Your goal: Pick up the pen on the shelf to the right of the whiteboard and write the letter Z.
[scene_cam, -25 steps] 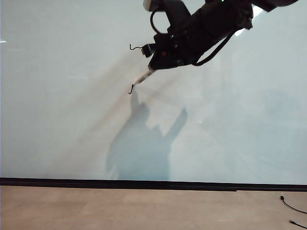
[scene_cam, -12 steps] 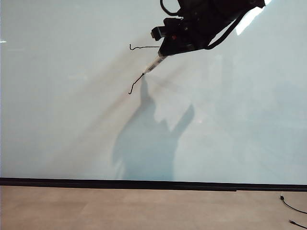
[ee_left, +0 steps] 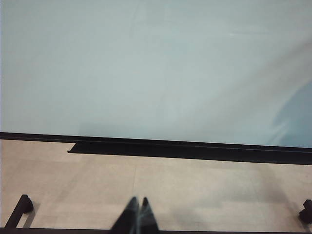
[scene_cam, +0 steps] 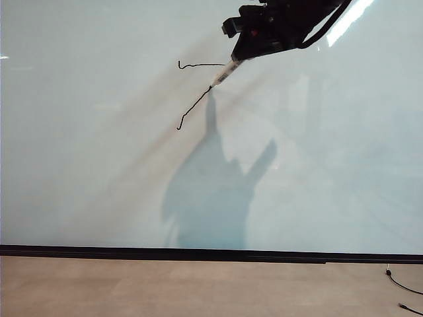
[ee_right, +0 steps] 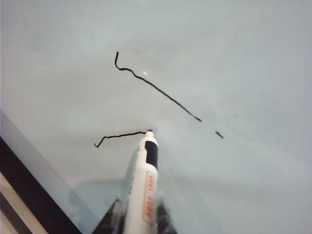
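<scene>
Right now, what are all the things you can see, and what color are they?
whiteboard: one, pale grey-white, black strip along its lower edge.
letter Z: one, black, unfinished, upper board.
pen: one, white barrel, tip on the board.
floor: one, tan, below the board.
cables: two ends, black, floor's right corner.
right gripper: one, black, shut on the pen, top of board.
left gripper: one, black, shut, low over the floor.
</scene>
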Action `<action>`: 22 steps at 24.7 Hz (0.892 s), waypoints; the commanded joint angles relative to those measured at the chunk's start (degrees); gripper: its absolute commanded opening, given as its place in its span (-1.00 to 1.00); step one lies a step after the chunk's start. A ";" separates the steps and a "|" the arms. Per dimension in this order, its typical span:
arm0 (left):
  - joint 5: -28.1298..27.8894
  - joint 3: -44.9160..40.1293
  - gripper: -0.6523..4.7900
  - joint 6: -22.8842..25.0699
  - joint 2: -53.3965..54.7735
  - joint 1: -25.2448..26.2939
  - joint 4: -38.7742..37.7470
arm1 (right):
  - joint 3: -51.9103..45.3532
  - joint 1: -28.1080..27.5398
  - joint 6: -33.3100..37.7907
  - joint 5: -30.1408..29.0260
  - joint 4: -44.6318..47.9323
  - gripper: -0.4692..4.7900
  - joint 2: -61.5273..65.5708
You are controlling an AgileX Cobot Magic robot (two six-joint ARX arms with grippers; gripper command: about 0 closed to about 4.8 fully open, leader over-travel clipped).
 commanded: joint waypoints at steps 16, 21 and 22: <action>0.02 0.13 -0.78 0.24 0.02 -0.02 0.63 | 0.15 -0.94 -1.49 2.56 -2.08 -0.84 -5.33; 0.02 0.13 -0.78 0.24 0.02 -0.02 0.63 | 0.15 -0.94 -1.55 2.71 -2.34 -0.84 -5.99; 0.02 0.13 -0.78 0.24 0.02 0.00 0.63 | 0.15 -0.94 -1.53 2.71 -2.34 -0.84 -6.08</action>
